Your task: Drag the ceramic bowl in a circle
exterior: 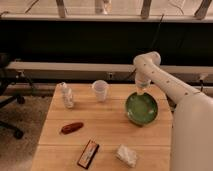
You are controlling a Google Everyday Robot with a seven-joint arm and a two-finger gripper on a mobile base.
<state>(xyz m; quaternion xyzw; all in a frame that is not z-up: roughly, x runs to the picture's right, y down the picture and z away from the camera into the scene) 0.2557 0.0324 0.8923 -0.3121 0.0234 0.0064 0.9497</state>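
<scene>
- Ceramic bowl [141, 109]: right side of the wooden table [100, 131]; judged rigid, heavy, glazed-slick, chip-prone.
- Gripper [141, 93]: at the bowl's far rim, the likely hold; finger state cannot be told.

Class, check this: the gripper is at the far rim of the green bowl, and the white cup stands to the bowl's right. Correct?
Not quite. The camera view shows the gripper at the far rim of the green bowl, but the white cup stands to the bowl's left.
</scene>
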